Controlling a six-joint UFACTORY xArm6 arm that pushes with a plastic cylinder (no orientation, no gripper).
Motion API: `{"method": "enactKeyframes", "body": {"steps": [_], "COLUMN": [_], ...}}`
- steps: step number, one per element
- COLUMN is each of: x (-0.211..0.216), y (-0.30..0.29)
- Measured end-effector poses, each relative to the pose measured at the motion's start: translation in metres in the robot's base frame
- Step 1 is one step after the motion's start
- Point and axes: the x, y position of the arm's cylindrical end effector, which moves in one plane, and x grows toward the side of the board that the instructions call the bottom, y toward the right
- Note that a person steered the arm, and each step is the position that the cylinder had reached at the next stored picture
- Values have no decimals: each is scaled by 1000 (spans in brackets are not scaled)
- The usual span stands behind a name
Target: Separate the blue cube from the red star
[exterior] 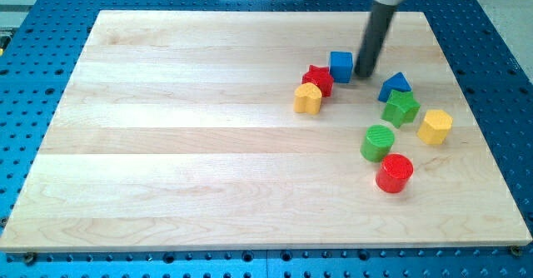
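The blue cube point(341, 66) sits in the upper right part of the wooden board point(183, 145). The red star point(318, 79) lies just to its lower left, touching or nearly touching it. A yellow heart-shaped block point(307, 98) rests against the red star's lower left side. My tip point(364, 73) stands just to the right of the blue cube, a small gap from its right face. The dark rod rises from the tip toward the view's top.
To the right of the tip lie a blue triangular block point(396, 86), a green star point(400, 107) and a yellow hexagonal block point(435, 126). Lower down stand a green cylinder point(377, 142) and a red cylinder point(394, 173). The board's right edge is close.
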Motion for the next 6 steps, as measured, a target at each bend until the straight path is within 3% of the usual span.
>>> {"method": "enactKeyframes", "body": {"steps": [2,3,5,6], "x": [-10,20,6,5], "y": [8,9,-88,-98]}}
